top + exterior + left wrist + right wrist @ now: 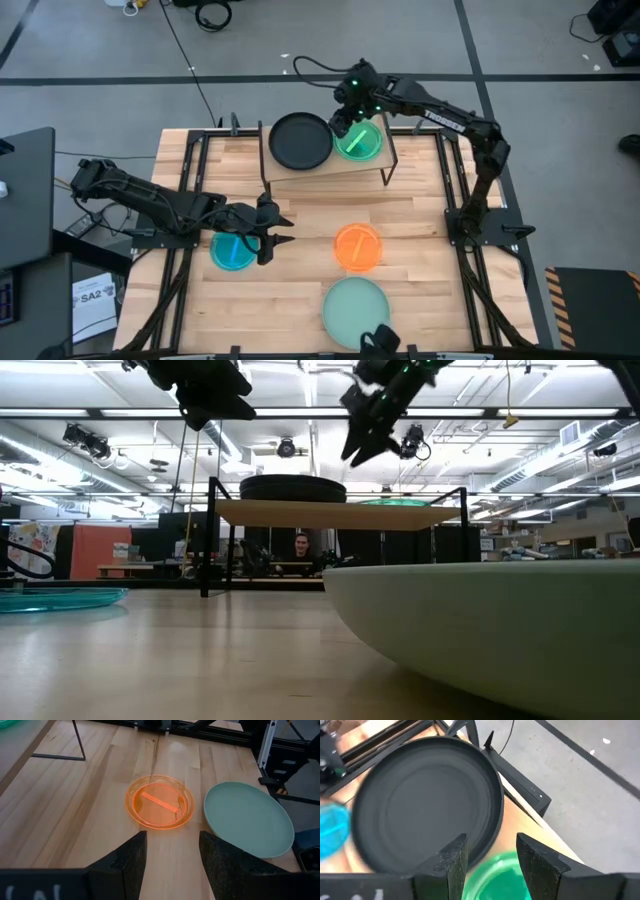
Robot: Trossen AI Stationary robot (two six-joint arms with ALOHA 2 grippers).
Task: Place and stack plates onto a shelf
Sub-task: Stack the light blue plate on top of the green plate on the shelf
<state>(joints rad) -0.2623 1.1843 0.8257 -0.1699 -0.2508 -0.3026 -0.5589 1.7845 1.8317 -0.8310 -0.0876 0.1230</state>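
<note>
Black plate [300, 141] and green plate [358, 141] on shelf [330, 172], blue [234, 251], orange [357, 246], mint plates [355, 312] on table

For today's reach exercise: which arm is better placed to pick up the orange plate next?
Probably the left. Its end effector is open, over the table beside the orange plate and faces it. The right end effector, also open, is above the shelf, over the green plate.
</note>
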